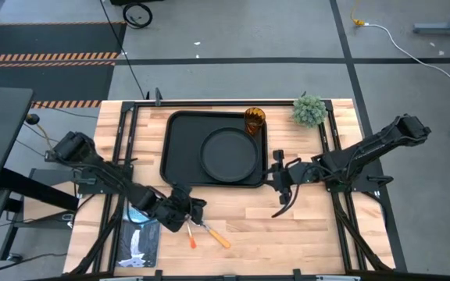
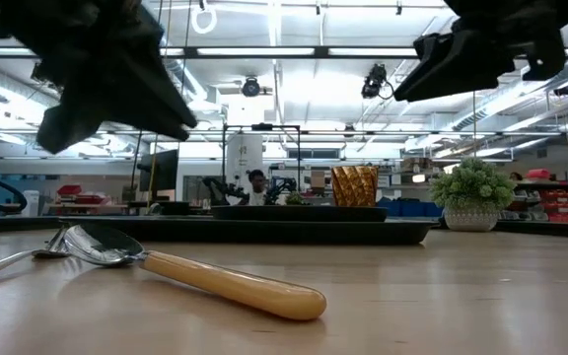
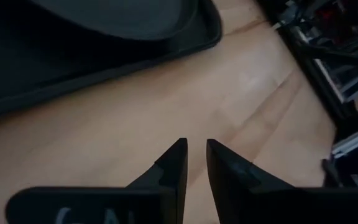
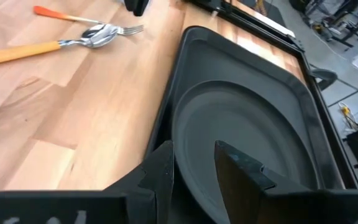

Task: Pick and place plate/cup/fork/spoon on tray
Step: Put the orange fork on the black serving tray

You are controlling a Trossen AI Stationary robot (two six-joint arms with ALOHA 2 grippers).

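The black tray point(image 1: 180, 152) lies at the table's far middle. The round black plate point(image 1: 230, 152) lies flat in its right half, and the amber cup point(image 1: 255, 119) stands upright in its far right corner. The spoon point(image 1: 219, 236), with a yellow-orange handle, and the fork point(image 1: 191, 237), with a red-orange handle, lie on the bare wood near the front, their metal ends together. My left gripper point(image 1: 194, 208) hovers well above the bare wood between those metal ends and the tray, open by a narrow gap point(image 3: 196, 155) and empty. My right gripper point(image 1: 280, 178) hangs beside the tray's right rim, open and empty point(image 4: 194, 158).
A small potted plant point(image 1: 309, 109) stands at the far right, beside the tray. A printed sheet point(image 1: 139, 238) lies at the near left under my left arm. Dark frame rails point(image 1: 336, 195) run along both table sides. Bare wood lies between the tray and the front edge.
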